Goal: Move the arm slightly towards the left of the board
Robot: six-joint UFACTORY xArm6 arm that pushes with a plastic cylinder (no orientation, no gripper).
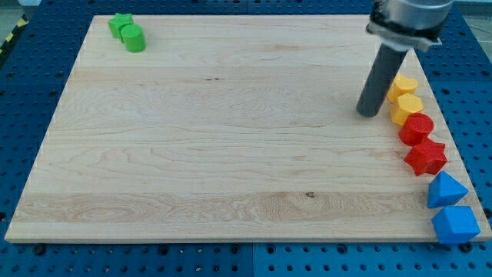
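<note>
My tip (369,114) rests on the wooden board (231,138) at the view's upper right, just left of two yellow blocks (405,98). Below them along the right edge lie a red block (416,128), a red star-shaped block (426,158), a blue triangular block (446,190) and a blue block (455,225). The tip stands close to the yellow blocks; I cannot tell if it touches them. Two green blocks (127,32) sit together at the board's top left corner, far from the tip.
The board lies on a blue perforated table (31,85). The arm's grey body (407,19) enters from the view's top right above the rod.
</note>
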